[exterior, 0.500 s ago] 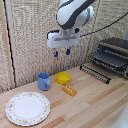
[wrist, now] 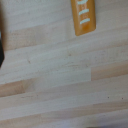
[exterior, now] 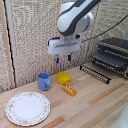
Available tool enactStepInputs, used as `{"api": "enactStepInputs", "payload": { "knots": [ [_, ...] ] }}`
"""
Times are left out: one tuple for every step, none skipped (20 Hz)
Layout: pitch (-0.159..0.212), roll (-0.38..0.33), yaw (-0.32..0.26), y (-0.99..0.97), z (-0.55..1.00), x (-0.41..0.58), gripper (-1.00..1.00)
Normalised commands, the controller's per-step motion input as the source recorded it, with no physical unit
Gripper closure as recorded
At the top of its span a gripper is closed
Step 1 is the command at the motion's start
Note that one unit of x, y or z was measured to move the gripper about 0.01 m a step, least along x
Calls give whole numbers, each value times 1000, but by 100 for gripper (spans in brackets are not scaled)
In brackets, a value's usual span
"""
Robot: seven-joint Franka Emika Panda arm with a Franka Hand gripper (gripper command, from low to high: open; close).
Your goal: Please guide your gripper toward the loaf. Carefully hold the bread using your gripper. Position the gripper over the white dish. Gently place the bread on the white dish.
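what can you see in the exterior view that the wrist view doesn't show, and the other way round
Only the exterior view shows the tool hanging above the table with nothing in it, the white dish, the blue cup, the yellow bowl and the black rack. Only the wrist view shows the pale score marks on the bread up close. Both show the bread lying on the wooden table.

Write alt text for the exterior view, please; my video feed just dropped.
The end effector hangs above a wooden table, holding nothing, over a yellow bowl and small orange-brown loaf. A blue cup stands beside the bowl, a white dish lies nearer the camera, and a dark rack sits at the view's right.
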Motion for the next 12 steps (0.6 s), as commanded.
{"api": "enactStepInputs", "payload": {
  "knots": [
    [43,-29,72,-57,-526,-366,-100],
    [34,-33,81,-86,-546,-354,-100],
    [33,-41,87,-100,-549,-329,-100],
    [27,-47,94,-131,-551,-297,-100],
    [17,-47,97,-149,-534,-254,-100],
    [6,-51,101,-149,-531,-209,-100],
    [0,-55,102,-149,-514,-154,-100],
    [0,-58,99,-143,-486,-89,-100],
    [0,-60,99,-166,-477,-26,-100],
    [-13,-58,97,-183,-469,0,-100],
    [-35,-51,85,-214,-440,0,-100],
    [-42,-47,87,-231,-423,11,-100]
  ]
}}
